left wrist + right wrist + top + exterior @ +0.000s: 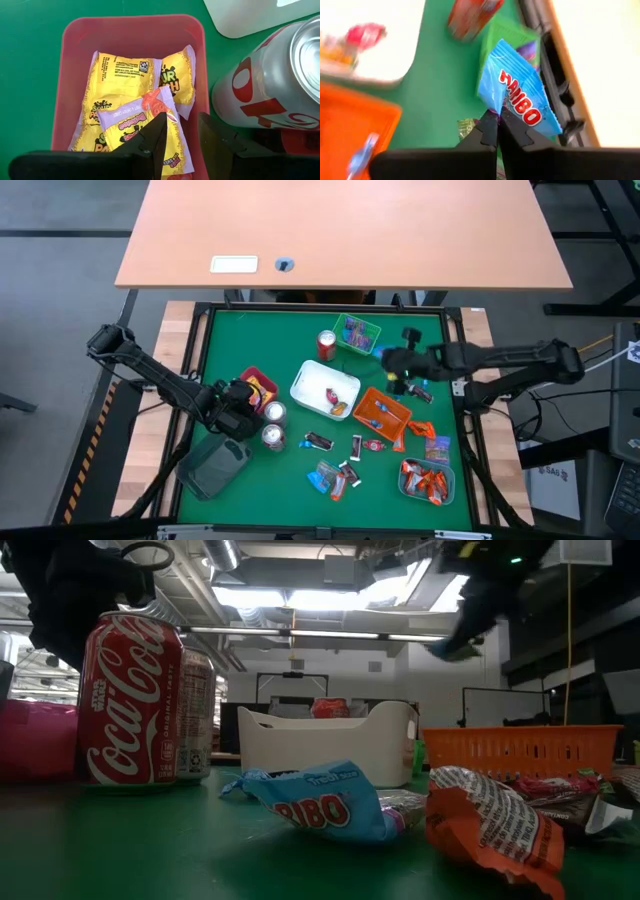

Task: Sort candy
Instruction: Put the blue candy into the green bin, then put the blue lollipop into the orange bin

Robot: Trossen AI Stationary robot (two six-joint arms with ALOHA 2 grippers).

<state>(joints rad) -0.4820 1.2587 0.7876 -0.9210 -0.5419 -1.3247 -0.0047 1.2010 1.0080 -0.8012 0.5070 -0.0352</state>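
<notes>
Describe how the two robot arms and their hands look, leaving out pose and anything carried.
Both arms are dark, nearly black, built of slim jointed links with rounded joint housings. The left hand ends in two flat, matte black fingers tapering to blunt tips, mounted on a black crossbar. The right hand has the same black tapered fingers and crossbar. No markings are legible on either arm, and thin black cables can be made out along the left one.

**Gloss on the wrappers, matt on the bench**

The green bench is looking matt and smooth, its edges showing pale wood. The red can is gleaming as printed metal, with a brushed silver top. The yellow packets are shining as crinkled film inside the smooth pink plastic tray. The blue packet, pinched in the right hand, is looking glossy. The white tub is showing smooth plastic, the orange basket ribbed plastic.
</notes>
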